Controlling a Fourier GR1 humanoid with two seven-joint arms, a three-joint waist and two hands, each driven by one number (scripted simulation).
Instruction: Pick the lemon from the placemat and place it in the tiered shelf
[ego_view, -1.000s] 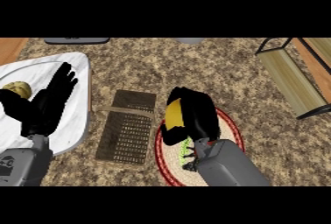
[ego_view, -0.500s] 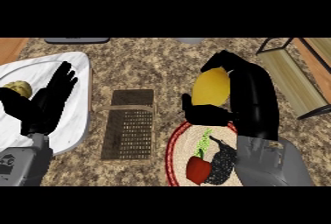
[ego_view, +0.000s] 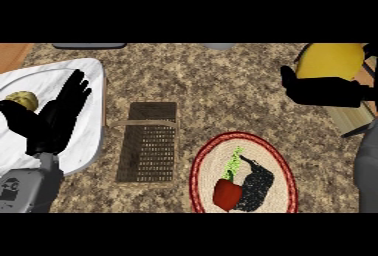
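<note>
Upper right of frame: my right hand (ego_view: 325, 90) is curled round the lemon (ego_view: 332, 60), mid-carry; next, lower it into the tiered shelf (ego_view: 353, 117).

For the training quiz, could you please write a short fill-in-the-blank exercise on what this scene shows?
1. The right hand holds a yellow ____.
2. A red pepper lies on the round ____.
3. The basket lies between the white plate and the ____.
4. The left hand rests with ____ fingers over the plate.

Missing words: lemon; placemat; placemat; open
</note>
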